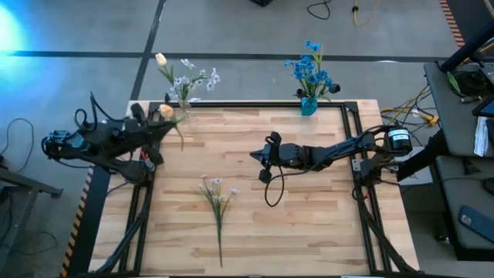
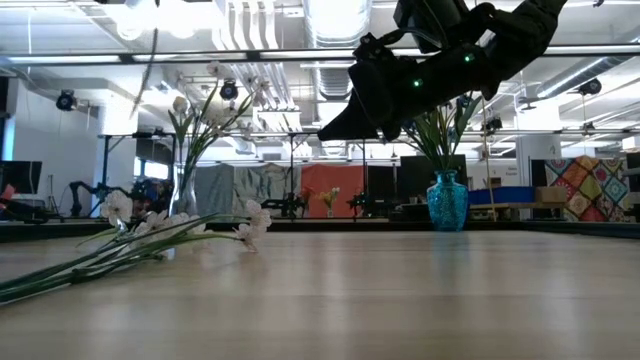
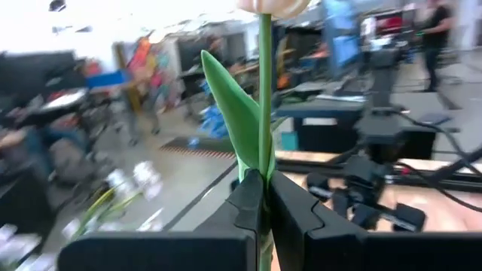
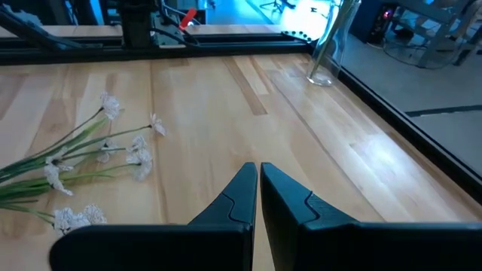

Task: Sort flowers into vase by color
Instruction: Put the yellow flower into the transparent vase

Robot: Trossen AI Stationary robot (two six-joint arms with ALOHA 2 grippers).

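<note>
My left gripper, at the table's far left corner, is shut on a peach tulip; its stem, leaf and bud show in the left wrist view. Just beyond stands a clear vase holding another peach tulip and white blossoms. A blue vase with blue flowers stands at the far edge. A bunch of white flowers lies flat on the table. My right gripper hangs shut over the table's middle, holding nothing. My left gripper pinches the tulip's green stem between its two fingers, just below the base of the leaf. The fingers come in level from the table's left and lie across the stem. The lower stem runs toward the near side, clear of the table.
Black frame rails run along the table's sides and far edge. Bare wood lies to the right of the white bunch. Cables hang below my right arm.
</note>
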